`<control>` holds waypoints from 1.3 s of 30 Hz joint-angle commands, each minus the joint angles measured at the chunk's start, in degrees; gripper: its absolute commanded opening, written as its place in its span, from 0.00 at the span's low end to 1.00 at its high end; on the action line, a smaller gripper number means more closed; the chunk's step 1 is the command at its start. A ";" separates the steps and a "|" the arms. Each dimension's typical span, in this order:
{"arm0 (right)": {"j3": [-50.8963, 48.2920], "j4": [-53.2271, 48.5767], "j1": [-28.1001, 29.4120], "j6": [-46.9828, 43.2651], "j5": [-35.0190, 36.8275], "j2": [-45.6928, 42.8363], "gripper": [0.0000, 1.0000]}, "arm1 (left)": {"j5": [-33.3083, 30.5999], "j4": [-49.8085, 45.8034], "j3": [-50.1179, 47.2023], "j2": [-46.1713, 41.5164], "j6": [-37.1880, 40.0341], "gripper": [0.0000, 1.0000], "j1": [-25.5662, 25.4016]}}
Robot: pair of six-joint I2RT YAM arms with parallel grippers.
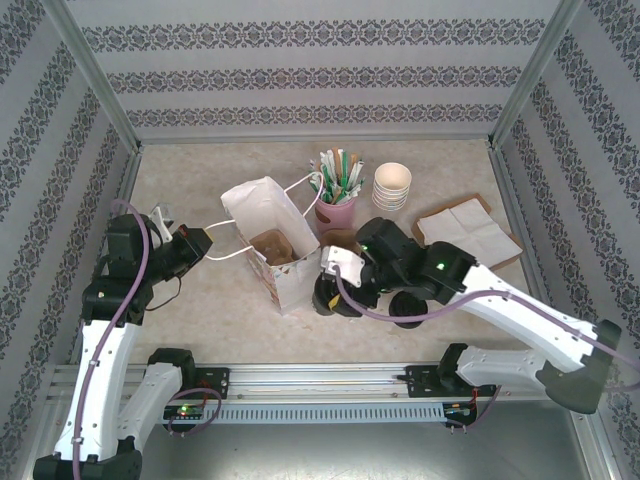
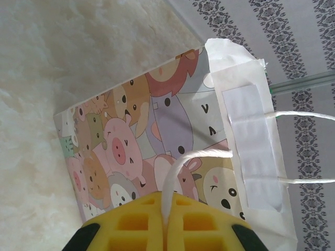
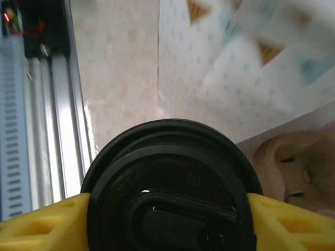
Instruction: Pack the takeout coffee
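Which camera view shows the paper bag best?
Top external: the whole paper bag stands open. Left wrist shows its cartoon side and the handle in the left pincer; right wrist, a blurred wall.

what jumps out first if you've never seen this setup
The cartoon-animal paper bag stands open mid-table, its white string handle pinched in the left gripper. Just right of the bag, the right gripper clasps a black-lidded takeout cup between its yellow fingers.
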 commanded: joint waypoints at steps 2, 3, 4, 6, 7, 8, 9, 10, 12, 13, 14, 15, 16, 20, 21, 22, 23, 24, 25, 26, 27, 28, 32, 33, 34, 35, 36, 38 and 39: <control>6.89 -3.88 0.62 6.41 -0.68 -1.27 0.59 | 1.25 2.21 -0.73 -0.25 -1.82 0.04 -0.66; 8.65 -4.76 0.70 7.31 -1.20 -1.16 0.58 | 1.26 2.17 -0.64 -0.25 -1.94 0.04 -0.93; 10.34 -5.47 0.68 8.21 -1.82 -1.01 0.58 | 1.09 1.93 -0.45 -0.25 -2.12 0.04 -1.08; 12.76 -5.89 0.71 9.28 -2.99 -0.92 0.57 | 0.96 1.74 -0.44 -0.38 -2.28 0.03 -1.43; 14.01 -5.91 0.80 9.89 -3.60 -1.04 0.57 | 0.86 1.64 -0.47 -0.44 -2.46 0.02 -1.57; 15.02 -5.71 0.80 10.47 -4.30 -1.05 0.57 | 0.77 1.64 -0.47 -0.64 -2.77 0.02 -1.79; 16.13 -5.57 0.80 11.07 -5.26 -1.04 0.57 | 0.77 1.72 -0.56 -0.76 -2.95 0.01 -2.00; 17.34 -5.25 0.77 11.63 -6.26 -0.93 0.57 | 0.69 1.73 -0.49 -0.79 -3.23 0.00 -2.25; 19.84 -5.24 0.80 12.67 -6.69 -0.52 0.56 | 0.78 1.73 -0.48 -0.96 -3.66 0.00 -2.77; 21.50 -5.46 0.75 12.88 -6.38 -0.08 0.55 | 0.82 1.66 -0.44 -0.94 -3.74 0.00 -3.11; 22.85 -5.64 0.80 13.28 -6.03 0.35 0.55 | 0.70 1.42 -0.32 -0.96 -3.87 0.00 -3.45; 24.55 -5.61 0.80 13.68 -5.82 1.04 0.55 | 0.50 0.93 -0.01 -0.96 -3.89 0.00 -3.70; 25.99 -5.52 0.78 14.05 -5.54 1.67 0.55 | 0.22 0.40 0.32 -1.00 -3.80 0.00 -3.98; 31.08 -5.43 0.80 17.23 -0.23 5.73 0.55 | -1.28 -0.55 0.70 -1.81 -4.68 0.00 -5.20; 32.38 -5.52 0.80 18.33 1.39 7.06 0.55 | -1.64 -0.47 0.40 -2.13 -5.29 0.00 -5.50; 33.62 -5.66 0.80 19.54 2.12 8.51 0.55 | -1.82 -0.32 0.10 -2.34 -5.94 0.00 -5.82; 34.64 -5.58 0.80 20.75 2.62 9.65 0.55 | -1.85 -0.02 -0.21 -2.52 -6.46 0.00 -6.07; 35.76 -5.54 0.80 22.43 3.50 11.04 0.55 | -1.94 0.12 -0.50 -2.66 -7.12 0.00 -6.40; 37.11 -5.68 0.81 24.16 4.52 12.55 0.54 | -2.03 0.30 -0.75 -2.71 -7.70 0.00 -6.87; 38.49 -6.11 0.79 25.54 5.18 14.05 0.53 | -2.16 0.33 -0.82 -2.80 -8.05 0.00 -7.20; 39.95 -6.64 0.77 26.50 5.73 15.48 0.52 | -2.36 0.42 -0.74 -2.90 -8.44 0.00 -7.65; 41.32 -7.27 0.76 27.41 6.68 16.93 0.52 | -2.66 0.43 -0.75 -3.04 -8.64 0.00 -7.96; 47.09 -11.34 0.89 30.50 11.92 23.43 0.50 | -4.27 0.45 -1.02 -4.34 -10.46 0.00 -8.94; 48.90 -12.90 0.88 31.18 12.52 25.41 0.50 | -4.66 0.36 -1.13 -4.72 -11.04 0.00 -9.19; 51.07 -14.67 0.89 31.73 12.72 27.32 0.50 | -5.07 0.12 -1.17 -5.03 -11.44 0.00 -9.43; 53.00 -16.44 0.93 32.02 12.81 29.06 0.50 | -5.37 -0.09 -1.09 -5.21 -11.67 0.00 -9.58; 55.50 -18.60 1.06 32.24 13.29 31.09 0.51 | -5.62 -0.45 -1.01 -5.34 -11.97 0.00 -9.70; 59.49 -22.26 1.37 33.14 14.04 34.37 0.51 | -5.94 -0.36 -1.06 -5.81 -13.34 0.00 -10.15; 61.47 -23.89 1.61 33.40 14.10 35.89 0.50 | -5.74 0.58 -1.54 -6.19 -14.20 0.00 -10.70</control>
